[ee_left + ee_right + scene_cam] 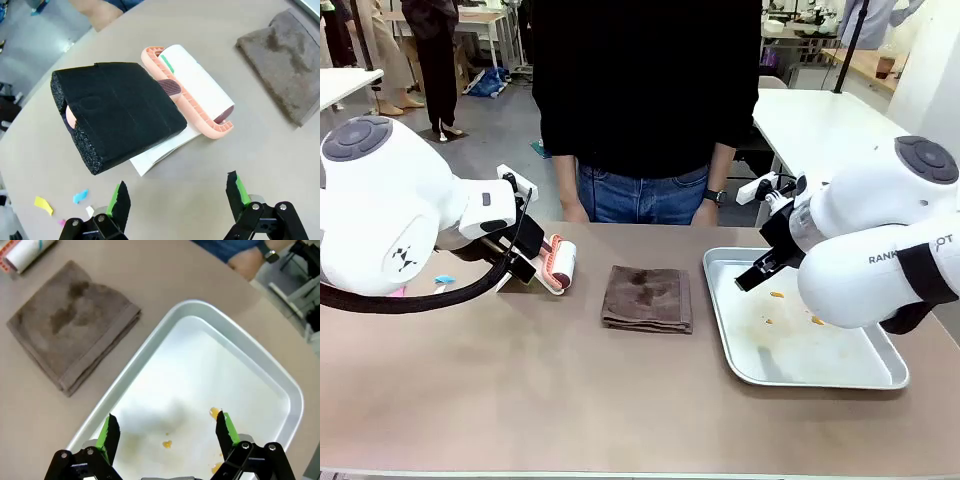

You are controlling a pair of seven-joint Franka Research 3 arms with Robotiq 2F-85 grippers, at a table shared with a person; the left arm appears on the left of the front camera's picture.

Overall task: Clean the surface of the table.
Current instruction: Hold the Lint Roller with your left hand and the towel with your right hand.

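The smooth matte taupe-brown worktop (520,400) was spread beneath both claws. The left claw (177,192) was held wide open and empty above it, near a pink-framed lint roller (195,85) with a black foam handle. The right claw (167,425), likewise open and empty, was poised over a silver metal tray (200,365) set beside a folded brown cloth (647,297).

Looks like a robotics lab or test hall: white left robot arm (380,200) and white right robot arm (880,240) set at one brown surface (520,400), a person (645,90) standing across it, plain white surfaces (815,125) behind on a bare grey floor (490,135), a blue bag (488,82) lying there, more people (435,45) standing about, cluttered surfaces (810,20) and a black stand (848,45) farther back
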